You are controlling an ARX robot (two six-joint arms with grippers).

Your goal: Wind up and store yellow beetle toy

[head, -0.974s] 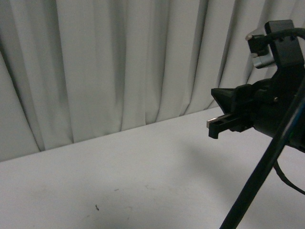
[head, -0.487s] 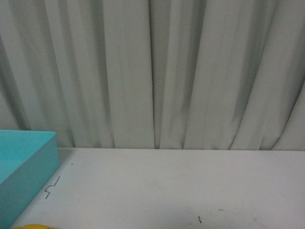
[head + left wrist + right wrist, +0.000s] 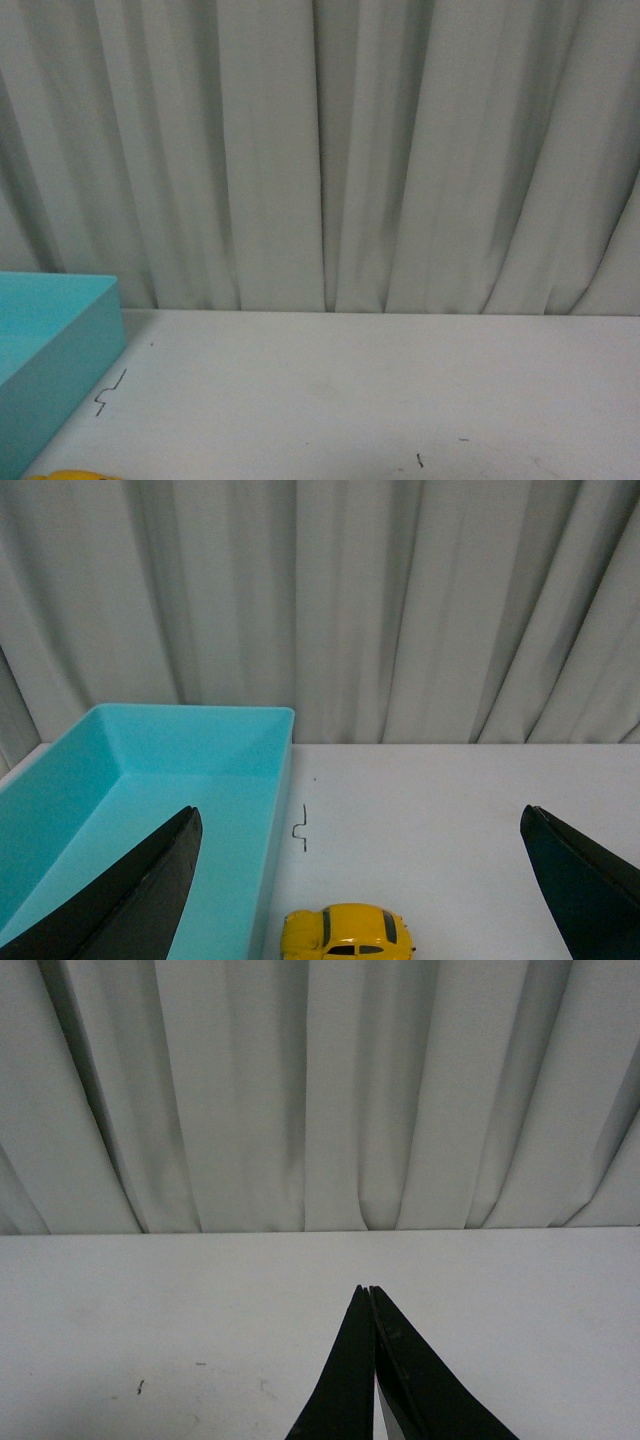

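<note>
The yellow beetle toy (image 3: 346, 932) stands on its wheels on the white table, side-on, right beside the teal box's (image 3: 150, 800) long wall. My left gripper (image 3: 358, 812) is open wide above the table, and the toy lies between its two dark fingers (image 3: 130, 900), touching neither. In the front view only a yellow sliver of the toy (image 3: 75, 476) shows at the lower edge, near the teal box (image 3: 50, 340). My right gripper (image 3: 367, 1288) is shut with nothing in it, over bare table away from the toy.
The open teal box is empty inside. A pale pleated curtain (image 3: 320, 150) hangs along the table's far edge. A small dark pen mark (image 3: 301, 828) lies on the white table (image 3: 350, 400) just beyond the toy.
A second ago the front view showed a black arm at the right and no box. It now shows the teal box and no arm. Nothing differs over the last half second.
</note>
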